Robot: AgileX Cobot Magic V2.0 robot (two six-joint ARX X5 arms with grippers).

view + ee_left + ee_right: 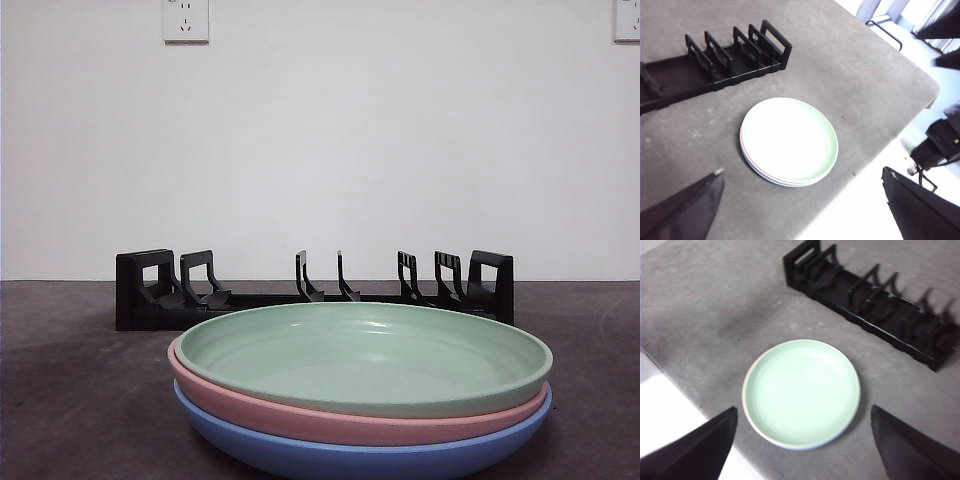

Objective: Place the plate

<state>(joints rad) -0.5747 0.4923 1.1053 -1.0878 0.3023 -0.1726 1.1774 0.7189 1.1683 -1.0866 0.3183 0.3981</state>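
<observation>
I have three plates stacked on the grey table (60,400) at the near side: a green plate (365,355) on top, a pink plate (330,420) under it and a blue plate (340,458) at the bottom, each nested in the one below. In the front view the stack sits near and large, roughly centred. Behind it, farther back on the table, lies the black plate rack (150,300), a long low tray with upright dividers along its length and a taller framed end at both left and right. I see no plate in any of its slots. The stack and the rack are apart, with bare table between them.

My left gripper (805,210) hangs high above the table, jaws spread wide, holding nothing; the stack lies between its two jaw tips in the left wrist view. My right gripper (802,450) is likewise raised over the stack, jaws wide apart and empty. Neither gripper shows in the front view.
</observation>
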